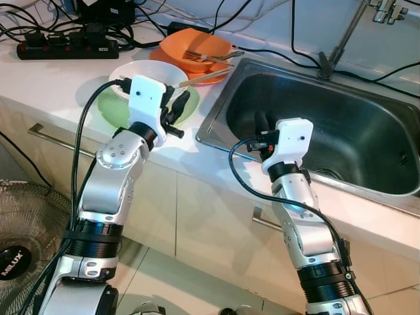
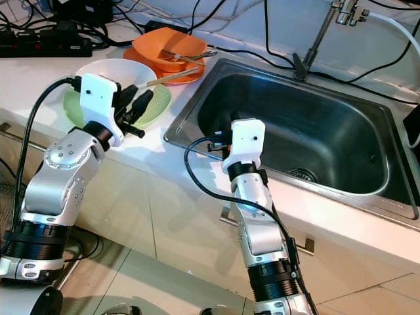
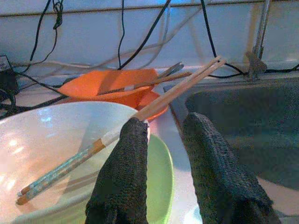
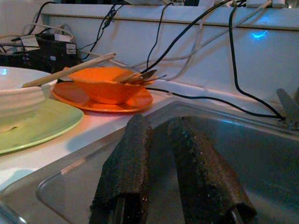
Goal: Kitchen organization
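Two bowls and two plates sit on the white counter (image 1: 39,79) left of the sink (image 1: 367,125): a white bowl (image 1: 141,73) stands on a green plate (image 1: 115,108), and behind it an orange bowl (image 1: 194,47) stands on an orange plate (image 2: 187,75). One pair of chopsticks (image 3: 182,88) leans in the white bowl, its handle ends down inside and its tips reaching out over the rim toward the orange dishes. The orange bowl holds some cutlery (image 1: 210,56), too tangled to count. The left gripper (image 1: 178,105) hovers at the near rim of the white bowl, over the green plate; its two fingers (image 3: 124,177) are parted with a gap between them and hold nothing, one finger just beside the chopsticks where they cross the rim. The right gripper (image 1: 264,123) is over the near left corner of the sink, its fingers (image 4: 128,163) slightly apart and empty. A black power strip (image 1: 65,46) lies at the back left of the counter with several black cables (image 1: 275,56) running along the wall and behind the dishes. A tap (image 1: 384,10) stands behind the sink. On the floor at the left is one fan (image 1: 26,230).
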Tool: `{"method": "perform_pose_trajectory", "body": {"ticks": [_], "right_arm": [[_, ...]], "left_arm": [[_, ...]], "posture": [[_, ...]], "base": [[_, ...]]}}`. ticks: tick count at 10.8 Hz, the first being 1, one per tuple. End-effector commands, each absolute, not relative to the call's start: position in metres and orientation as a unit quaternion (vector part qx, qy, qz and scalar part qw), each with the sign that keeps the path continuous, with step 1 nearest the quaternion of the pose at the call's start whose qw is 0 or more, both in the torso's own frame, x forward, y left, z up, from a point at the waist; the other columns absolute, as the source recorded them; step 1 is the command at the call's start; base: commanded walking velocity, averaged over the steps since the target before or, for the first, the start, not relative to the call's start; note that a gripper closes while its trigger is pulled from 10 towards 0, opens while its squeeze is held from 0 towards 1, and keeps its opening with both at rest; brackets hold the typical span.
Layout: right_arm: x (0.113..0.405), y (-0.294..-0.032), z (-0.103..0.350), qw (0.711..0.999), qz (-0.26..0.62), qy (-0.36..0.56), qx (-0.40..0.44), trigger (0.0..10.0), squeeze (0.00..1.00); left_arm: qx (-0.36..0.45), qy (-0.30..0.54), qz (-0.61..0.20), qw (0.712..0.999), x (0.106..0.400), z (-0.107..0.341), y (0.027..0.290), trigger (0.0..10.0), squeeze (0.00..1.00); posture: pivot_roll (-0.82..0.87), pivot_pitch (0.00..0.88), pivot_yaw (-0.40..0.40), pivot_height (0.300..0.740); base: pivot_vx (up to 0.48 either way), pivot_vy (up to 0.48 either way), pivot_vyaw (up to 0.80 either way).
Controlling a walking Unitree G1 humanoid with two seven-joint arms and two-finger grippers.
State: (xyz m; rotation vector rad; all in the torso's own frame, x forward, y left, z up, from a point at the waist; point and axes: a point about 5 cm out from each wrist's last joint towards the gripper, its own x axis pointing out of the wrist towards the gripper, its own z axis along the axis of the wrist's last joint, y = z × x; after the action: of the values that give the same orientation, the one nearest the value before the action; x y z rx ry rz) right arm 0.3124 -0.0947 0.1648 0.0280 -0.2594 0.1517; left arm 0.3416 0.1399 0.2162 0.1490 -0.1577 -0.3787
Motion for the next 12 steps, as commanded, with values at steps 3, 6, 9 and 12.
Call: {"method": "perform_pose_trajectory", "body": {"ticks": [3, 6, 9, 12], "right_arm": [[0.314, -0.100, 0.162, 0.991, 0.065, -0.119, 0.007, 10.0, 0.00], [0.314, -0.100, 0.162, 0.991, 0.066, -0.118, 0.006, 10.0, 0.00], [0.315, -0.101, 0.162, 0.991, 0.065, -0.117, 0.005, 10.0, 0.00], [0.315, -0.101, 0.162, 0.991, 0.064, -0.117, 0.005, 10.0, 0.00]], "left_arm": [[0.072, -0.060, -0.145, 0.985, 0.345, 0.213, 0.155, 10.0, 0.00], [0.072, -0.056, -0.128, 0.988, 0.347, 0.214, 0.159, 10.0, 0.00], [0.075, -0.046, -0.113, 0.990, 0.348, 0.211, 0.165, 10.0, 0.00], [0.060, -0.035, -0.095, 0.993, 0.349, 0.209, 0.172, 10.0, 0.00]], "posture": [[-0.07, 0.070, -0.110, 0.740], [-0.07, 0.072, -0.113, 0.740], [-0.07, 0.072, -0.114, 0.740], [-0.07, 0.072, -0.114, 0.740]], "base": [[0.000, 0.000, 0.00], [0.000, 0.000, 0.00], [0.000, 0.000, 0.00], [0.000, 0.000, 0.00]]}}
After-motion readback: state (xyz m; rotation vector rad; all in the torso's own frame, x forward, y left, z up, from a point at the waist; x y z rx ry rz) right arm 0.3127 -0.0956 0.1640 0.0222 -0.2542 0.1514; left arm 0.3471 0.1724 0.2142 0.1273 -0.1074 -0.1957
